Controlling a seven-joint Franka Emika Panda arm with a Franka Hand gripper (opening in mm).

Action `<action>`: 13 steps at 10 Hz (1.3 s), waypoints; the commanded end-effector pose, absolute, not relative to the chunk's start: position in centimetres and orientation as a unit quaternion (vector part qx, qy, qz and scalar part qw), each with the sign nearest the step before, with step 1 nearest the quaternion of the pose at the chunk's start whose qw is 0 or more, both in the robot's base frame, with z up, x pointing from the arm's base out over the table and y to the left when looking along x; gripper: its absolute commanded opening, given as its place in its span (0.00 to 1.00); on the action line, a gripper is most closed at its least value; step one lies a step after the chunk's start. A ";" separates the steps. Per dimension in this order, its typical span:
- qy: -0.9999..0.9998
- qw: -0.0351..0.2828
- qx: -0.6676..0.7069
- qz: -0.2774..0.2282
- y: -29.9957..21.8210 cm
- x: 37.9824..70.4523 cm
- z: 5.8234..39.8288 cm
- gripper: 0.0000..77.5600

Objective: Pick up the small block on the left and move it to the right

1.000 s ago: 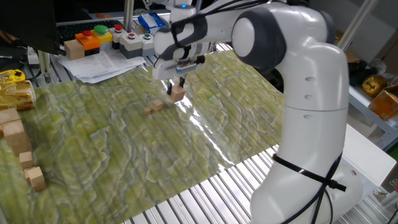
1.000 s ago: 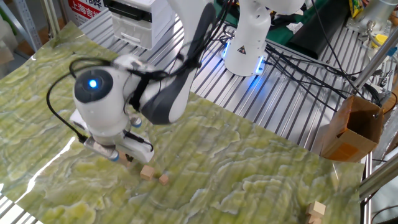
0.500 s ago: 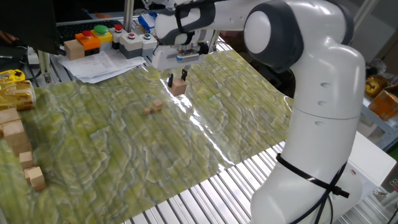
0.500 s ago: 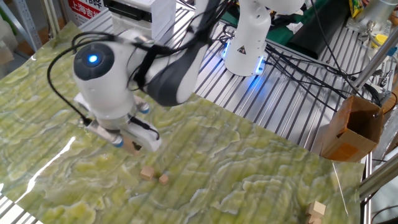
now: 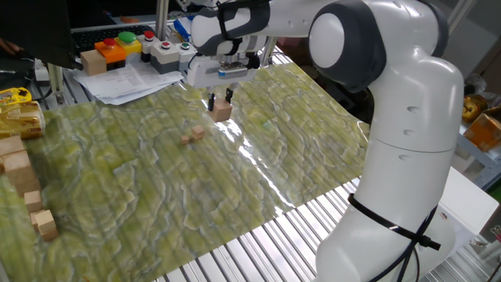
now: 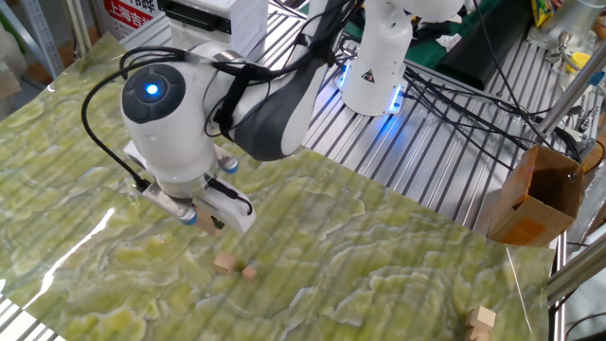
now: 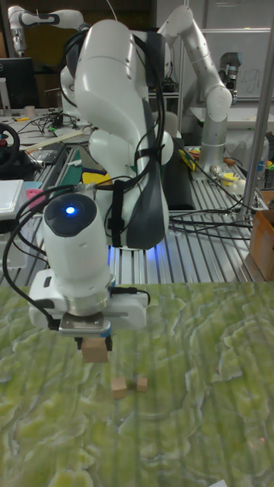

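The small block (image 5: 223,111) is a light-tan wooden cube held a little above the green mat (image 5: 141,188). My gripper (image 5: 220,100) is shut on the small block from above, fingers pointing down. In the other fixed view the gripper (image 6: 210,220) hangs over the mat's middle, and the small block (image 6: 212,224) shows only partly between the fingers. In the tall view the small block (image 7: 94,349) sits under the gripper (image 7: 94,342). Two tiny cubes (image 5: 192,135) lie on the mat close by, also seen as tiny cubes (image 7: 128,386) just in front of the held block.
Longer wooden blocks (image 5: 22,180) are stacked at the mat's left edge. A button box (image 5: 129,43), papers (image 5: 129,78) and a yellow packet (image 5: 17,110) lie behind the mat. A cardboard box (image 6: 532,194) and the arm's base (image 6: 377,66) stand beyond it.
My gripper has risen from the mat with the small block in it and shifted slightly sideways toward the two tiny cubes. The tiny cubes have not moved.
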State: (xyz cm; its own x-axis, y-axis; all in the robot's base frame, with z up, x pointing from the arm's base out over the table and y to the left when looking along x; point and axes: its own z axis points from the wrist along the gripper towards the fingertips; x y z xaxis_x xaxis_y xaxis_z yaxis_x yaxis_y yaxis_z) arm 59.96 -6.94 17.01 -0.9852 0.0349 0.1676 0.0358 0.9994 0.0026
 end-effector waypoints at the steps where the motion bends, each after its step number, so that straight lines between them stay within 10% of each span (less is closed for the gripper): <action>1: -0.993 0.084 -0.082 -0.014 -2.0 59.4 17.5 0.02; 13: -0.983 0.080 -0.157 -0.046 2.3 60.8 15.6 0.02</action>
